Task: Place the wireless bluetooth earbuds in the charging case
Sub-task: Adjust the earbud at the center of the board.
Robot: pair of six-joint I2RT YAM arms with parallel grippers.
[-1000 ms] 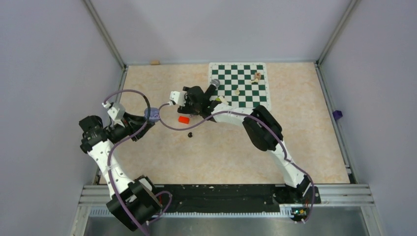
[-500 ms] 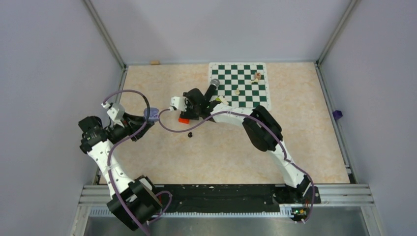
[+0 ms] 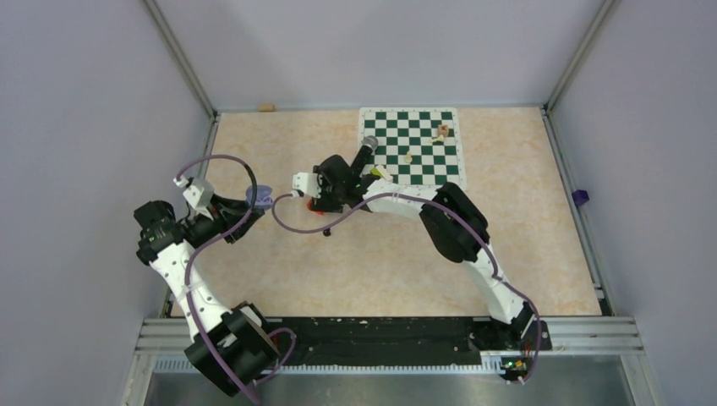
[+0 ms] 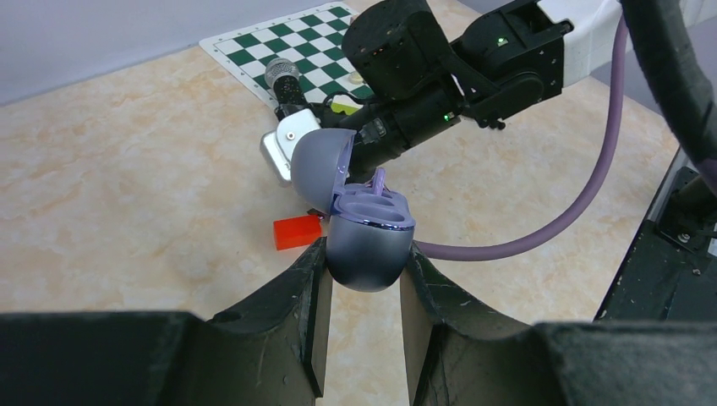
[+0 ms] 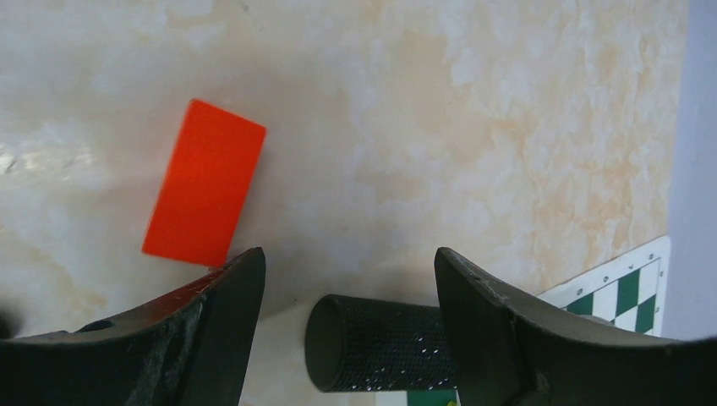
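A: Where is the case?

B: The rounded, glossy lilac-grey charging case (image 4: 369,249) sits mid-frame in the left wrist view. The left gripper (image 4: 365,254) clamps it, one black finger pressed against each flank. Its domed lid (image 4: 321,161) is swung up and back, and the sockets face upward. A small pale purple piece (image 4: 378,179) stands at the case's far rim. Whether that is a bud or part of the hinge, I cannot tell.

A: And the earbuds?

B: In the overhead view, one tiny glossy black earbud (image 3: 327,230) lies on the beige marbled table (image 3: 380,271), a little left of centre. It is just below the right gripper (image 3: 314,199) in the frame and well apart from the case.

A: What is that gripper doing?

B: Its fingers are spread wide, grasping nothing. In its wrist view, a flat red rectangular block (image 5: 205,193) lies on the table at the upper left, its lower edge just beside the finger on the left of the frame. Low in the frame, the black textured handle of a microphone (image 5: 380,342) shows between the fingers and reaches the right-side one. I cannot tell whether they touch.

A: Anything beyond that?

B: A green-and-white chessboard mat (image 3: 412,145) lies at the upper centre of the overhead view. The microphone's grey mesh head is at the mat's left edge, and a few small pale pieces (image 3: 441,132) rest on its squares.
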